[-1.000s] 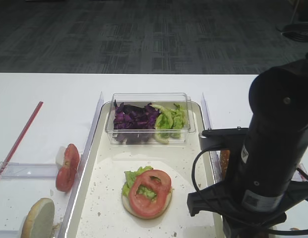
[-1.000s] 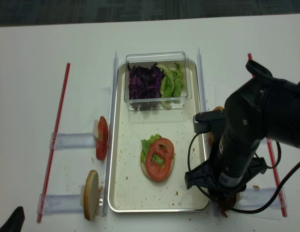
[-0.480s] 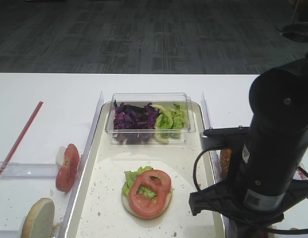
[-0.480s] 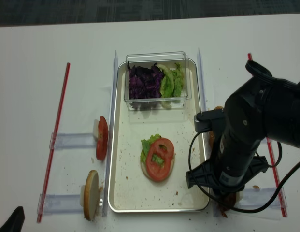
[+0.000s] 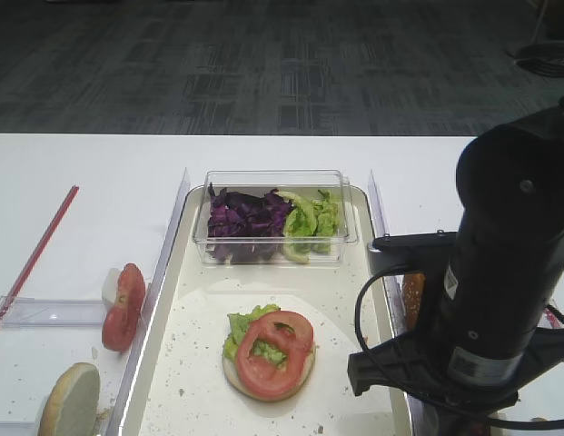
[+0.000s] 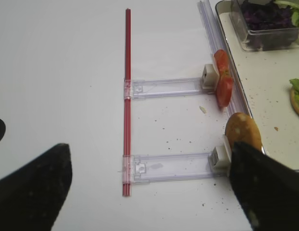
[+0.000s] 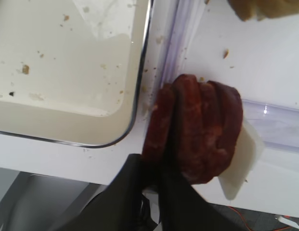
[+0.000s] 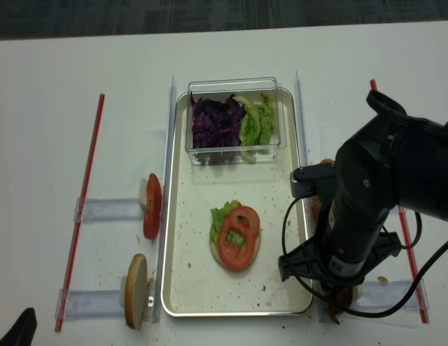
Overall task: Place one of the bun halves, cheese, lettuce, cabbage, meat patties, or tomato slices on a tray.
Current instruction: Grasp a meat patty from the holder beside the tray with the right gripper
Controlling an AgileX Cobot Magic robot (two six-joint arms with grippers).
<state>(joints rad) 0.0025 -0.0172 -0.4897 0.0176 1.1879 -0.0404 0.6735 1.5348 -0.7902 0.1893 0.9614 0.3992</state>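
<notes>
A: Right gripper (image 7: 156, 166), what do you log?
B: Dark fingers (image 7: 180, 197) pinched together on the outermost disc of the meat patties (image 7: 197, 127); the jaws look closed about as far as they go, the thin edge of that patty between them; the stack stands on edge just outside the tray (image 7: 139, 62), near its rounded corner, against a clear plastic holder (image 7: 274, 120).

A: And from above?
B: The right arm (image 8: 368, 209) covers that spot; only a brown scrap shows below it; cannot see the grip from there.

A: What sits on the tray (image 8: 182, 216)?
B: A bun half (image 8: 236, 252) cut face up, lettuce (image 8: 222, 216) on it, a tomato slice (image 8: 238, 236) on top; behind, a clear box (image 8: 234, 119) with purple cabbage (image 8: 215, 121) on the left and more green leaves on the right.

A: Left of the tray?
B: Two tomato slices (image 6: 222, 79) upright on one clear rail, another bun half (image 6: 243, 132) upright on the next; a red strip (image 6: 127, 96) crosses both rails.

A: Left gripper (image 6: 149, 187)?
B: Its two dark fingers (image 6: 33, 187) stand wide apart over bare table; nothing between them.
</notes>
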